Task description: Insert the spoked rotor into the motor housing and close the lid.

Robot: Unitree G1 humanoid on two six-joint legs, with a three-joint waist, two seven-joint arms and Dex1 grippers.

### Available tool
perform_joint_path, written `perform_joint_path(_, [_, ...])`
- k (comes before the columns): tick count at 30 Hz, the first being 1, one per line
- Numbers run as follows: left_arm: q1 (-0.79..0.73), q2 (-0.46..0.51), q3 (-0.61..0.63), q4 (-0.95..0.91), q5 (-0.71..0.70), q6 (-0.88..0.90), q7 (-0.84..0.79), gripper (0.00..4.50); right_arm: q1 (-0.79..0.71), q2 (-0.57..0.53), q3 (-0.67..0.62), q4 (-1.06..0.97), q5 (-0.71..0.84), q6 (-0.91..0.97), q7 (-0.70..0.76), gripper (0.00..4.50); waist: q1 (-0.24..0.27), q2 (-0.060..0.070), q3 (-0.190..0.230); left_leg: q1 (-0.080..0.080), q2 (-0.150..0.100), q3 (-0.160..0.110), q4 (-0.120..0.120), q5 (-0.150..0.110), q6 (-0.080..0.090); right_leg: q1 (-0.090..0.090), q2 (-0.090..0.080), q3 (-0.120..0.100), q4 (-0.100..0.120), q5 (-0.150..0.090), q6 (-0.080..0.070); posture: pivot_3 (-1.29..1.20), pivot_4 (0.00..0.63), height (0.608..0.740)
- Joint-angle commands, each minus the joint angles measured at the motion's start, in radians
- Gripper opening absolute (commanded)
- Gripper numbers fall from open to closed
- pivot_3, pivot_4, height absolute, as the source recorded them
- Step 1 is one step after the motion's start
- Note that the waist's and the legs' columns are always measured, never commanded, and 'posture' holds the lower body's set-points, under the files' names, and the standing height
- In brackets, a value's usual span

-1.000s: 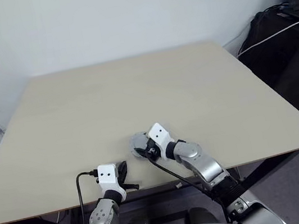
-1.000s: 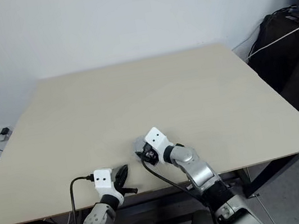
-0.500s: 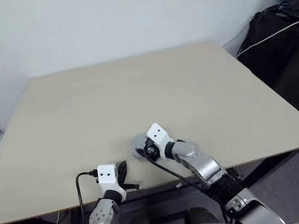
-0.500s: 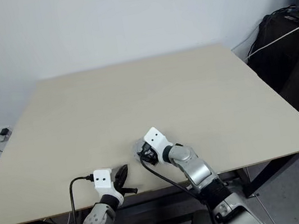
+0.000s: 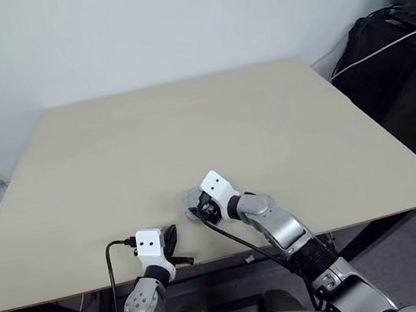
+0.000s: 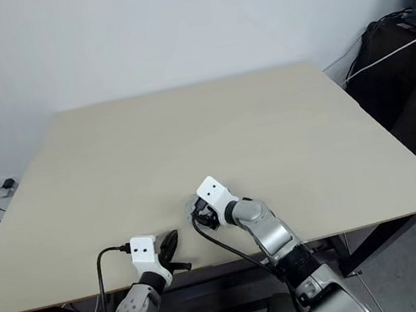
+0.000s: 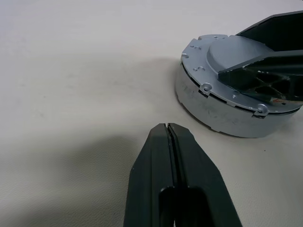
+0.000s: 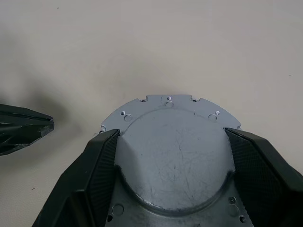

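Lid (image 8: 170,156) down on assembled unit, near front edge of table (image 5: 188,127).
Right gripper (image 8: 169,177) spread wide, fingers (image 8: 97,175) straddling lid's raised hub; left gripper (image 7: 171,142) pressed shut, empty, just beside.

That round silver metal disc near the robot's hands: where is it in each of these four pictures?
Left eye view: the lid lies near the table's front edge, under the right gripper.
Right eye view: same spot, left of the white wrist.
Left wrist view: upper right, beyond the shut left gripper.
Right wrist view: centre, between the two black fingers.
Shared landmark: the right gripper's black fingers astride it.
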Motion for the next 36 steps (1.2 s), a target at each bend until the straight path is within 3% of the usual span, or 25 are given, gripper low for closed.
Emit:
perform_joint_path(1, [-0.007, -0.003, -0.005, -0.049, -0.001, -0.005, 0.002, 0.05, 0.014, -0.019, -0.010, 0.017, -0.005, 0.033, 0.000, 3.20, 0.000, 0.000, 0.000, 0.000, 0.000, 0.000, 0.000, 0.000, 0.000, 0.000, 0.000, 0.000, 0.000, 0.000, 0.000, 0.00, 0.000, 0.740])
perform_joint_path(16, [-0.011, 0.001, 0.000, -0.048, -0.005, -0.003, -0.002, 0.05, 0.035, -0.033, -0.032, 0.016, 0.000, 0.107, -0.030, 3.20, 0.018, 0.002, -0.001, 0.000, -0.001, 0.000, 0.000, -0.001, 0.000, 0.001, -0.001, 0.000, -0.001, 0.000, 0.000, 0.00, 0.000, 0.740])
perform_joint_path(23, [-0.010, -0.001, 0.000, -0.048, -0.004, -0.004, 0.001, 0.05, 0.039, -0.087, 0.015, 0.021, -0.032, 0.028, 0.000, 3.20, 0.022, 0.002, -0.002, 0.000, -0.001, 0.000, 0.000, -0.001, -0.001, 0.001, -0.001, 0.000, -0.001, -0.001, -0.001, 0.00, 0.000, 0.740])
perform_joint_path(27, [-0.011, -0.001, 0.000, -0.046, -0.005, -0.004, 0.000, 0.05, 0.058, -0.082, -0.018, -0.001, 0.034, 0.023, 0.044, 3.20, 0.025, 0.002, -0.002, 0.000, -0.002, 0.000, 0.000, -0.001, 0.000, 0.001, -0.002, 0.000, -0.001, -0.001, 0.000, 0.00, 0.000, 0.740])
perform_joint_path(33, [-0.014, -0.001, -0.001, -0.043, -0.008, -0.003, -0.004, 0.05, 0.049, -0.098, 0.001, 0.006, -0.030, -0.019, -0.015, 3.20, 0.025, 0.002, -0.002, 0.000, -0.002, 0.000, 0.000, -0.001, 0.001, 0.001, -0.002, 0.000, -0.001, -0.001, 0.000, 0.00, 0.000, 0.740])
perform_joint_path(36, [-0.015, 0.000, -0.001, -0.043, -0.007, -0.002, -0.005, 0.05, 0.052, -0.054, -0.061, -0.004, 0.050, 0.080, -0.011, 3.20, 0.025, 0.002, -0.002, 0.000, -0.001, 0.000, 0.000, -0.002, 0.000, 0.001, -0.002, -0.001, -0.001, -0.001, 0.000, 0.00, 0.000, 0.740])
